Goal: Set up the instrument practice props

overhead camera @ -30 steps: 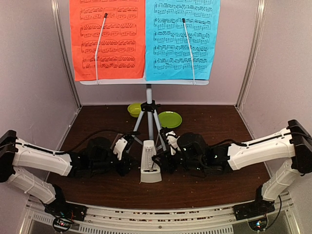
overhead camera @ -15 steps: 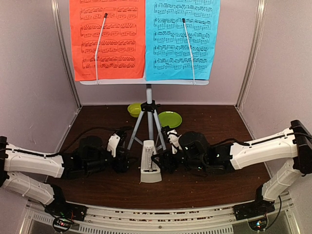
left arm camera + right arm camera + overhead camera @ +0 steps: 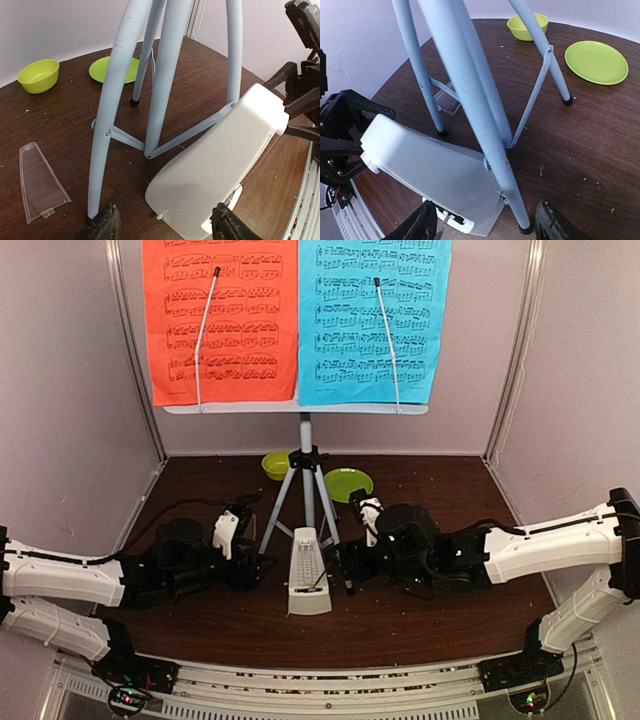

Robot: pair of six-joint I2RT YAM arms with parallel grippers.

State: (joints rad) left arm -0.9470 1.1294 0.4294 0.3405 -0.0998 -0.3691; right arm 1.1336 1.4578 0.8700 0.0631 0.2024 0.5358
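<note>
The grey music-stand desk [image 3: 296, 408] stands on the folding tripod [image 3: 305, 490] and carries the red sheet [image 3: 220, 320] and the blue sheet [image 3: 375, 320]. In front of the tripod feet the whitish metronome [image 3: 310, 575] stands upright on the brown table. My left gripper [image 3: 246, 566] is open just left of it, jaws wide without touching it. On the metronome's right, my right gripper [image 3: 350, 564] is open too, its jaws spanning the metronome's corner and a tripod leg [image 3: 485, 227]. Nothing is held.
A clear plastic metronome cover [image 3: 40, 182] lies flat left of the tripod. A lime-green bowl [image 3: 277, 464] and a lime-green plate [image 3: 349, 484] sit behind the tripod. White walls close the table in on three sides.
Both grippers opened and drew back from the metronome, the left arm to the left and the right arm to the right. The metronome stayed standing.
</note>
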